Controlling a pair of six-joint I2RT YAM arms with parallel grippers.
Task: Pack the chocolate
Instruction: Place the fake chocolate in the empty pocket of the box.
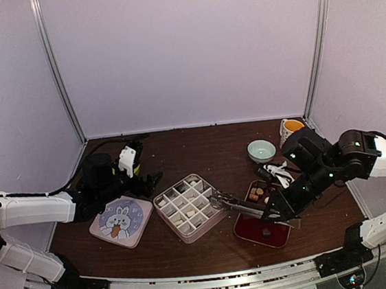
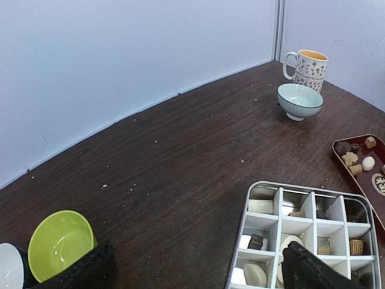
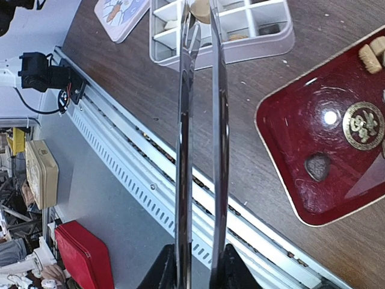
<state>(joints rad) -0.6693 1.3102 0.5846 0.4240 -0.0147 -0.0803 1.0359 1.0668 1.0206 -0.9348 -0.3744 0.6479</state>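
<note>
Here, the right claw [image 1: 281,211] clamps a pair of tongs [image 3: 183,120], whose tips, at the top of the wrist view, appear to pinch a tan chocolate [image 3: 201,7] over the edge cells of the box [image 3: 283,42]. More pieces sit in the box at frame centre and on the tray [image 3: 283,150] to its right, where one dark lump [image 3: 317,165] lies alone. The sweets look light, hard and smooth, likely to skid or chip, so a soft pinch across the widest sides seems safest. Thin cell walls leave the tips little room, and the tray's raised rim lies close by. The left claw [image 2: 192,274], jaws wide and empty, hangs at the left near the bunny lid [image 1: 122,221], well clear of the tongs.
</note>
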